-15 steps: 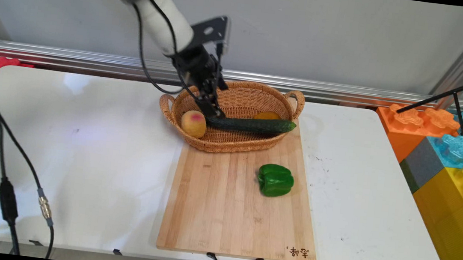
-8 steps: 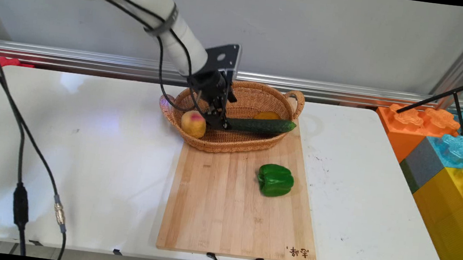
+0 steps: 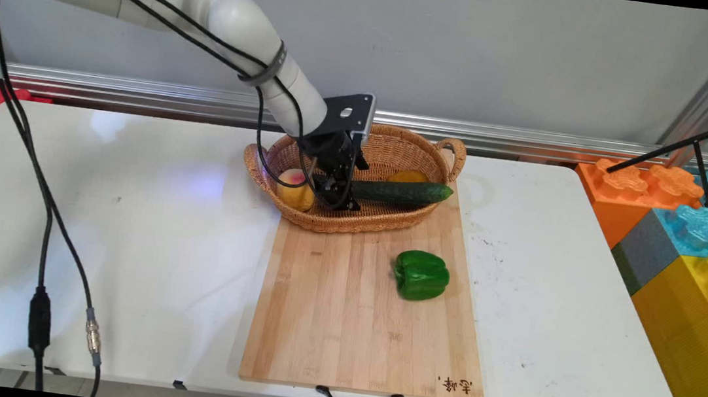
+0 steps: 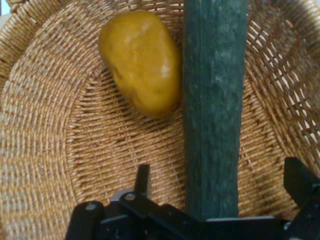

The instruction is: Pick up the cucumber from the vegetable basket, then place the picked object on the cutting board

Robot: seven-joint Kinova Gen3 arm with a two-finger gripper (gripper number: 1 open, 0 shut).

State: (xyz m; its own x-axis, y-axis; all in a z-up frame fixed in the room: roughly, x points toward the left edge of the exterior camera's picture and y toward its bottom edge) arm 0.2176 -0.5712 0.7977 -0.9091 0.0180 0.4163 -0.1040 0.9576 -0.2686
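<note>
My gripper (image 3: 337,198) is down inside the wicker basket (image 3: 361,225), open, its two fingers (image 4: 143,179) standing on either side of the left end of a dark green cucumber (image 3: 399,191). In the hand view the cucumber (image 4: 215,100) runs straight up between the fingers, with a gap on each side. A yellow-orange fruit (image 4: 142,62) lies against the cucumber's side; in the main view that fruit (image 3: 407,176) shows behind it. A peach (image 3: 293,187) sits just left of the gripper in the basket.
The basket rests on the far end of a wooden cutting board (image 3: 340,328). A green bell pepper (image 3: 421,275) lies on the board's right half. Big coloured blocks (image 3: 691,247) stand at the table's right end. Black cables (image 3: 46,245) hang at the left.
The hand has come down and a little to the right and nearer, sinking into the basket over the cucumber's left end. The cucumber, peach and pepper have not moved.
</note>
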